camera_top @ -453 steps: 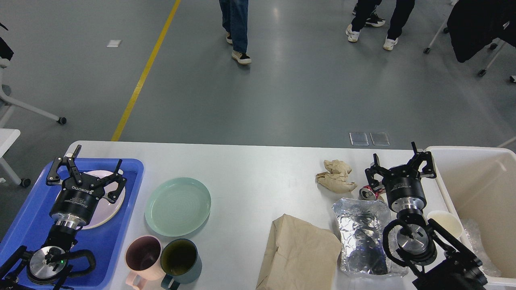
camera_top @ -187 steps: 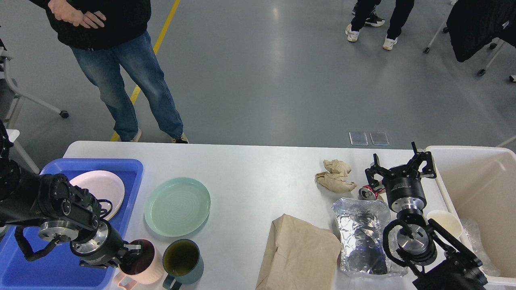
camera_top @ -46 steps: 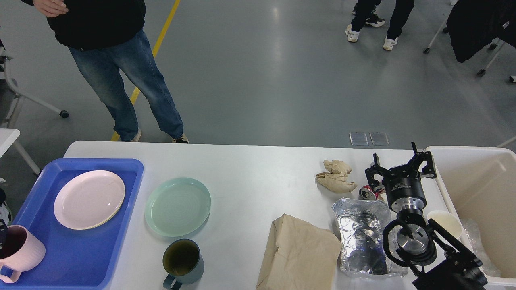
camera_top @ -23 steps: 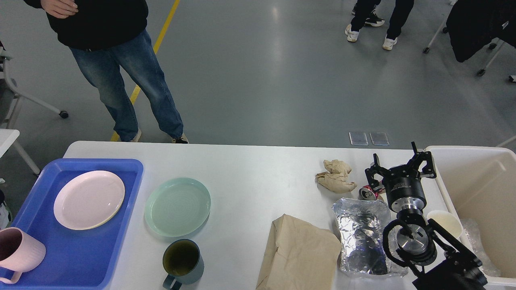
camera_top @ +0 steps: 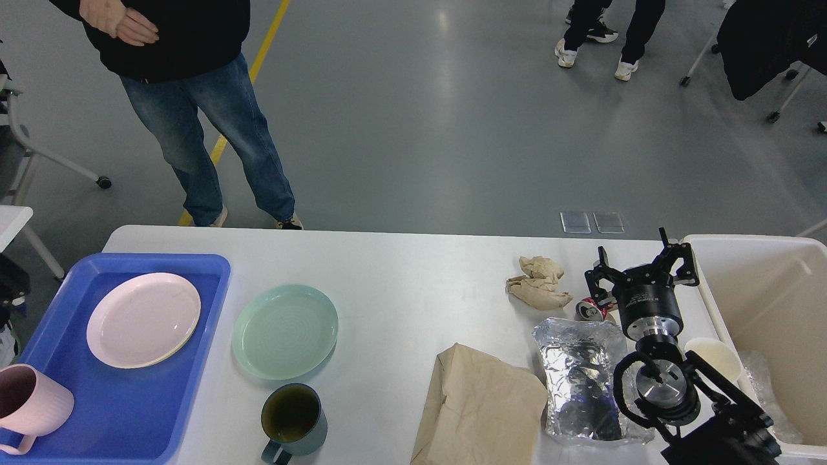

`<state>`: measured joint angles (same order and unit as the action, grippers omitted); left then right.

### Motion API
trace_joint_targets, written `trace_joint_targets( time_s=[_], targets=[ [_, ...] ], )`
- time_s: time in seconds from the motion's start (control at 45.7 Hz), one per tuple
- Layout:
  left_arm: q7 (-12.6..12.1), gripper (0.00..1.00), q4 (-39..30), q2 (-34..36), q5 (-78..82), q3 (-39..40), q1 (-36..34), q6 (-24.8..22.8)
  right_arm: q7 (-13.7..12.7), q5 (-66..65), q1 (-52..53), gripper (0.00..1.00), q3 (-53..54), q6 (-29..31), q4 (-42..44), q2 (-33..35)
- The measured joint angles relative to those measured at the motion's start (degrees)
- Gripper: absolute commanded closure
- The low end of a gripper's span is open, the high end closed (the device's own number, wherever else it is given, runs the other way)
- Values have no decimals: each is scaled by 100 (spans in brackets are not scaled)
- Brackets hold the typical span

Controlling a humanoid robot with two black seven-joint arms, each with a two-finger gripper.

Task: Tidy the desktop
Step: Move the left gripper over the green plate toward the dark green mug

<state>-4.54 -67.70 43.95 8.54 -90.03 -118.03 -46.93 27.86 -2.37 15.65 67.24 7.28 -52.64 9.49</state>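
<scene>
The white desktop (camera_top: 413, 271) carries a mint green plate (camera_top: 285, 331), a dark teal mug (camera_top: 293, 420), a brown paper bag (camera_top: 478, 407), a foil bag (camera_top: 585, 378), crumpled brown paper (camera_top: 537, 284) and a small red can (camera_top: 589, 310). At the left, a blue tray (camera_top: 129, 413) holds a pink plate (camera_top: 143, 319) and a pink mug (camera_top: 29, 408). My right gripper (camera_top: 643, 265) hangs open over the table's right part, beside the can, with nothing between its fingers. My left gripper is out of view.
A cream bin (camera_top: 769, 323) stands at the right table edge with clear plastic inside. A paper cup (camera_top: 712, 357) sits beside it, partly behind my right arm. A person in jeans (camera_top: 207, 129) stands at the far left table edge.
</scene>
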Motion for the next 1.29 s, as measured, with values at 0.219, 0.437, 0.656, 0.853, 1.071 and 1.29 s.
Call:
trace_joint_targets(
  time_s=[0.219, 0.437, 0.656, 0.853, 1.071, 1.29],
  targets=[
    [16, 5, -1262, -1711, -1091, -466, -1781, 0, 0, 1, 0, 0, 0, 0, 0, 0],
    [25, 5, -2270, -3021, -2122, -173, -3219, -53, 0, 0, 0, 0, 0, 0, 0, 1],
    [172, 5, -2733, -3698, -2450, 358, -3685, -186, 0, 0, 0, 0, 0, 0, 0, 0],
    [591, 4, -2788, -3845, -2468, 603, -3705, -341, 0, 0, 0, 0, 0, 0, 0, 0],
    [629, 5, -2776, -3867, -2455, 751, -3502, -325, 0, 0, 0, 0, 0, 0, 0, 4],
    [534, 6, -2772, -4165, -2355, 1119, -2694, 55, 0, 0, 0, 0, 0, 0, 0, 5]
  ],
)
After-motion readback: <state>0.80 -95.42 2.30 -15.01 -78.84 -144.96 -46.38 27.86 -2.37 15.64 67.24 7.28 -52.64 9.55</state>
